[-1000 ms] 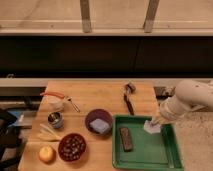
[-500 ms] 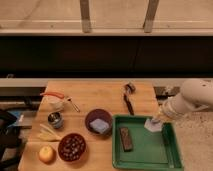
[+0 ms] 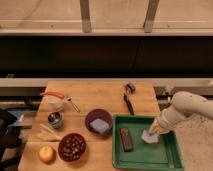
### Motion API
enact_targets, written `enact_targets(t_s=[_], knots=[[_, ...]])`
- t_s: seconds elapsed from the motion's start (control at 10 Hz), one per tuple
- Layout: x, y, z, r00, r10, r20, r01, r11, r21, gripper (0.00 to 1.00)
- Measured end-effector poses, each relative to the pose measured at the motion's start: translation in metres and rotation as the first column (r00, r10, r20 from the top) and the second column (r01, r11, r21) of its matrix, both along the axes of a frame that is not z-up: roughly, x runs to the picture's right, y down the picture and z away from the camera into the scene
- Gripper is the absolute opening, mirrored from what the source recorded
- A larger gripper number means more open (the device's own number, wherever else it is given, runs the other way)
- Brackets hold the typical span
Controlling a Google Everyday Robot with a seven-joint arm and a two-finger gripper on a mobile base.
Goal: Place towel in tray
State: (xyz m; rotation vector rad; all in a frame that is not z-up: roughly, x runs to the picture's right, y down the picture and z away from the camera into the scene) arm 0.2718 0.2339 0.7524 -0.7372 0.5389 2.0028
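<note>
Towel (image 3: 149, 136): a small pale, crumpled piece, lying low over the floor of the green tray (image 3: 168, 156), toward its right rear part. Whether it rests fully on the tray floor or hangs just above it cannot be told. By its look it is light and limp, with no stiffness to hold a shape. It should not slip from a pinch, nor break, but loose corners will droop and may drape over the tray rim if let go near the edge. Best hold in my judgement: a pinch on a bunched fold near the top, so the remainder hangs clear.

Claw (image 3: 154, 131): at the end of the white arm (image 3: 186, 107), which reaches in from the right. It sits directly upon the upper edge of the towel, inside the tray outline. Whether it is clenched on the cloth or has released it cannot be told.

Also in the tray: a dark bar (image 3: 126, 139) at the left side, apart from the towel.

Change against the earlier views: the claw and towel were nearer the tray's right rear rim and higher. They now stand lower and slightly further in over the tray floor. The bar and the items on the desk (image 3: 100, 97) show no shift.

Assessment: placement appears close to done, release unconfirmed.
</note>
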Motion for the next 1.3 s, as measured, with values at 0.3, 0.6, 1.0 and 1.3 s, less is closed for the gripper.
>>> enact_targets(t_s=[0.3, 0.6, 1.0, 1.3], knots=[[-0.001, 0.026, 0.012, 1.0, 0.013, 0.013, -0.012, 0.9969, -0.077, 0.04], [-0.001, 0.028, 0.005, 0.999, 0.023, 0.023, -0.021, 0.9954, -0.093, 0.32], [-0.008, 0.02, -0.009, 0.999, 0.013, 0.052, -0.009, 0.9976, -0.068, 0.72], [-0.008, 0.021, -0.009, 0.998, 0.017, 0.059, -0.013, 0.9975, -0.07, 0.8]])
